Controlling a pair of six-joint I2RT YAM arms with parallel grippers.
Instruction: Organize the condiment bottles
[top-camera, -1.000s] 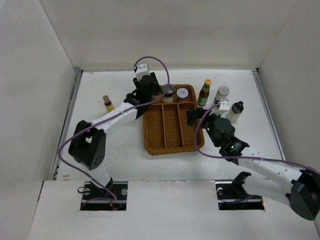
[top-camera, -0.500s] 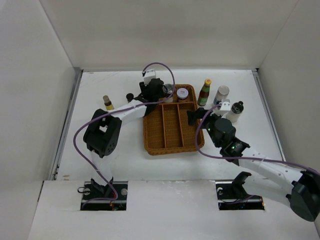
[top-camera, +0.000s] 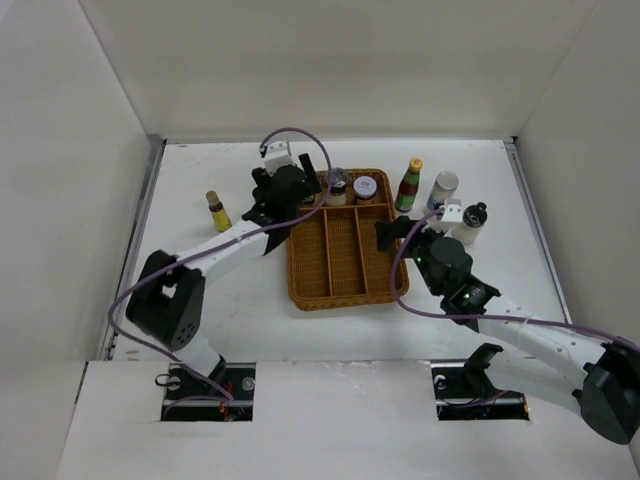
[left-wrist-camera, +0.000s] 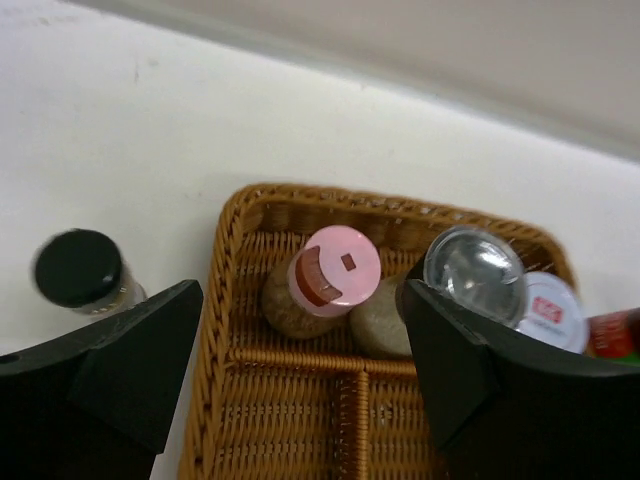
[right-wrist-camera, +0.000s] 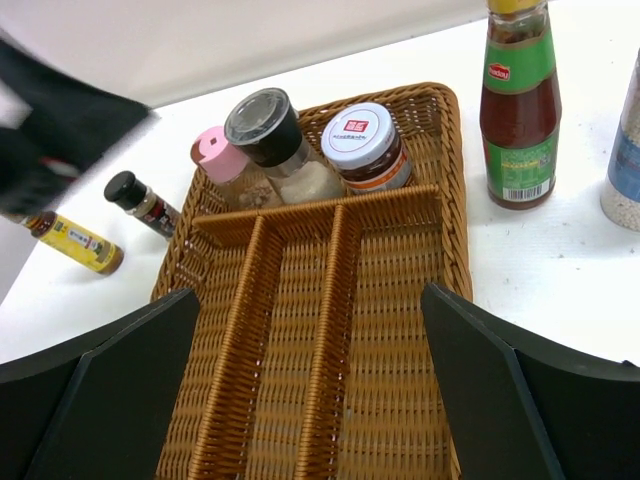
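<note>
One small black-capped glass bottle (left-wrist-camera: 78, 270) waits left of the brown wicker tray (left-wrist-camera: 330, 200); my wide-open, empty left gripper (left-wrist-camera: 300, 310) must centre over it before lowering.

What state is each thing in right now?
left gripper: open, empty
right gripper: open, empty
pink-lidded jar: upright in wicker tray, lid on
silver-lidded jar: upright in tray, closed
white-lidded jar: upright in tray, closed
red sauce bottle: upright outside tray, capped
black-capped bottle: upright outside tray

White tabletop (top-camera: 210, 300), plain white walls (top-camera: 330, 60) on three sides, grey seam (top-camera: 400, 137) at far edge, even light
</note>
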